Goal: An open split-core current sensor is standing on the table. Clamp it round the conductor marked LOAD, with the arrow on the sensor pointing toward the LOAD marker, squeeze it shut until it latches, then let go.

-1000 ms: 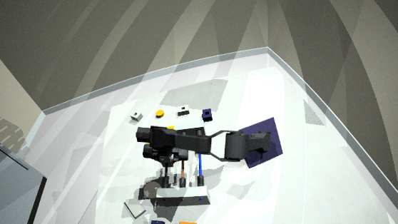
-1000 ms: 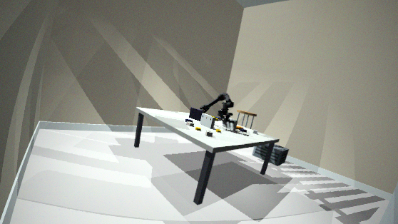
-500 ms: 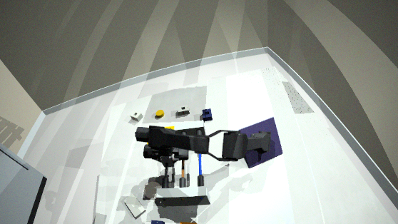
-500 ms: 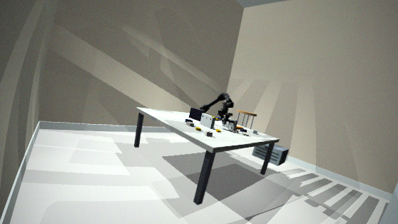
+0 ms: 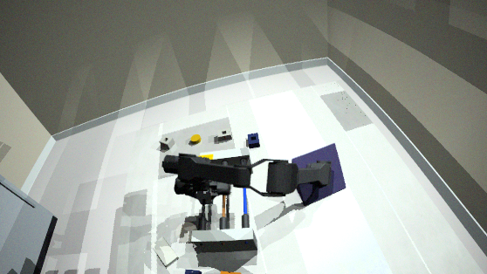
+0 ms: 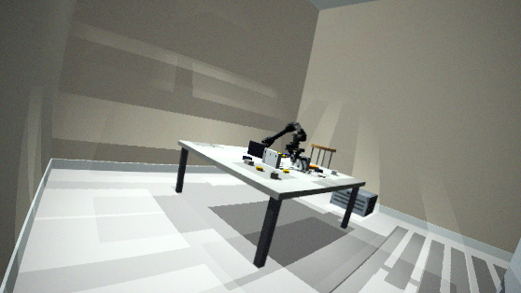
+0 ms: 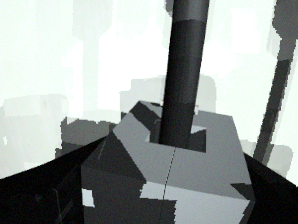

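In the wrist view the grey split-core sensor (image 7: 174, 185) sits between my two black fingers, wrapped round a dark conductor (image 7: 188, 50) that passes up through its middle. A seam runs down the sensor's top face where its two halves meet. My gripper (image 7: 173, 152) (image 5: 200, 188) is shut on the sensor. In the top view the arm hides the sensor; the dark conductor (image 5: 205, 215) runs from under the gripper to a white terminal block (image 5: 223, 237), beside an orange conductor (image 5: 225, 204) and a blue one (image 5: 244, 202). A yellow marker (image 5: 207, 156) peeks out behind the arm; I cannot read it, nor the sensor's arrow.
Behind the arm lie a small grey block (image 5: 167, 142), a yellow disc (image 5: 195, 138), a grey part (image 5: 223, 138) and a blue block (image 5: 253, 140). The arm's base stands on a purple mat (image 5: 332, 158). A white card (image 5: 166, 254) lies near the terminal block. The table (image 6: 285, 188) stands in a bare room.
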